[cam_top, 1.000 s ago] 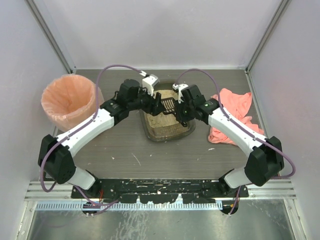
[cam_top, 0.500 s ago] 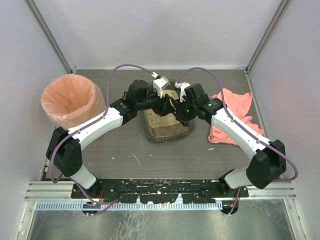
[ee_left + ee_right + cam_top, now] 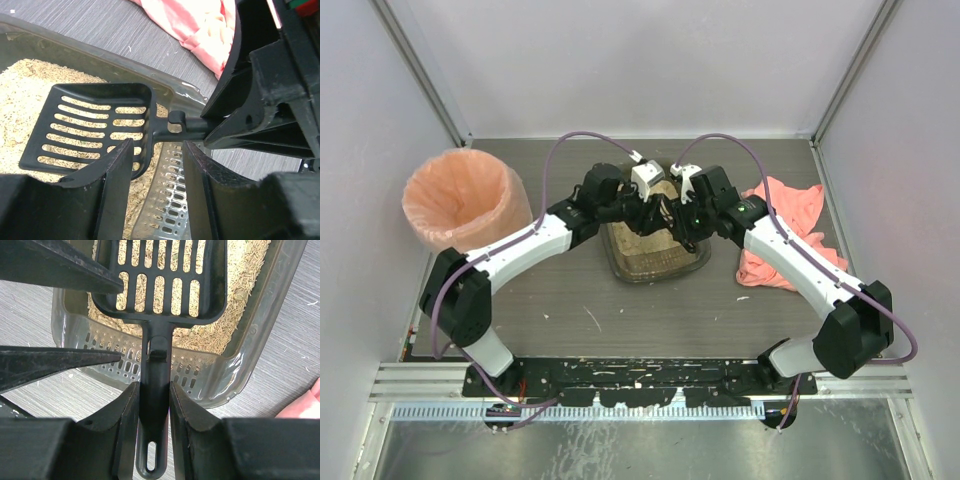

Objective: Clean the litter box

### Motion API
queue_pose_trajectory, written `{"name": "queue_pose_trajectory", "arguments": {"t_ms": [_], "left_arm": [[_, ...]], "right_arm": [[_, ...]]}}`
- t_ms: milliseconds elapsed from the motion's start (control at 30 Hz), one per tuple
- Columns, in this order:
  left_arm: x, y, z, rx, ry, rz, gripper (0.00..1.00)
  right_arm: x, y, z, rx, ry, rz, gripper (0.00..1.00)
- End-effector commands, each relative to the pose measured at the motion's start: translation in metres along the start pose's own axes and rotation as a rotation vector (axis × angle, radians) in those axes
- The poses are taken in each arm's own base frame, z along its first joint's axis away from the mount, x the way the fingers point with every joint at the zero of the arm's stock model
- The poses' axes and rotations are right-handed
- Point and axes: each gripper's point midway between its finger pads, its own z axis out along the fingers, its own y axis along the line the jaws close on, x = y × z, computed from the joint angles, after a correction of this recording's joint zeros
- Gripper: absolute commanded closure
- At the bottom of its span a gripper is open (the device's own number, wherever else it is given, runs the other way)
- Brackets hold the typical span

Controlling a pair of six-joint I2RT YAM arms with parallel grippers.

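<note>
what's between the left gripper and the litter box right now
The black slotted scoop: the right gripper grips its handle, and its head sits over the litter box just beyond the open left gripper. Nothing else visible stands between.

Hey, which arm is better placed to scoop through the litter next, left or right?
Right. The right gripper is shut on the handle of the black slotted scoop, whose head is over the litter in the litter box. The left gripper is open beside it, holding nothing.
</note>
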Motion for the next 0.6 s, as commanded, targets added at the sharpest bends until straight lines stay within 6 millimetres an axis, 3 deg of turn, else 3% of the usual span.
{"name": "queue_pose_trajectory", "arguments": {"t_ms": [0, 267, 567], "left_arm": [[-0.003, 0.005, 0.001, -0.023, -0.01, 0.055, 0.55], [0.007, 0.009, 0.005, -0.03, 0.022, 0.048, 0.58], [0.014, 0.0, 0.013, 0.018, 0.054, 0.038, 0.72]], "right_arm": [[-0.031, 0.007, -0.021, -0.023, -0.104, -0.013, 0.99], [-0.034, 0.005, -0.023, -0.008, -0.11, -0.018, 0.99], [-0.038, 0.005, -0.023, -0.007, -0.121, -0.014, 0.99]]}}
